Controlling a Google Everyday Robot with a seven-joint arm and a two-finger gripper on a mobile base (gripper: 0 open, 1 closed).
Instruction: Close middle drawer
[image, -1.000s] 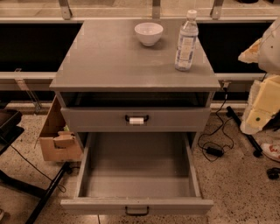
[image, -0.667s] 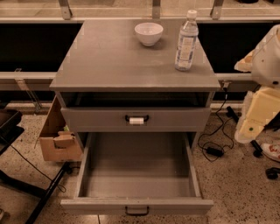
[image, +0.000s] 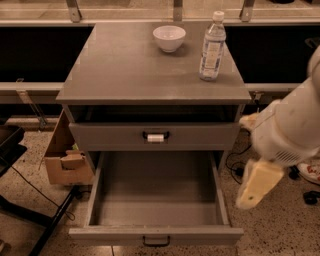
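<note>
The middle drawer (image: 156, 234) is pulled far out at the bottom of the grey cabinet (image: 150, 70). It is wide, shallow and empty, with a small plain black loop handle (image: 156, 241) on its flat front. Above it sits a grey drawer front with a white tag on its handle (image: 155, 137). My white arm (image: 292, 127) comes in from the right. My gripper (image: 254, 189), a cream-coloured end piece, hangs just right of the open drawer's right side wall and is apart from it.
A white bowl (image: 169, 38) and a clear water bottle (image: 212, 47) stand on the cabinet top. A cardboard box (image: 64, 161) sits on the floor at the left, beside black stand legs (image: 50, 225). Cables (image: 235, 167) lie on the floor at the right.
My arm and gripper have moved down and left, closer to the right side of the open drawer. The drawer has not moved.
</note>
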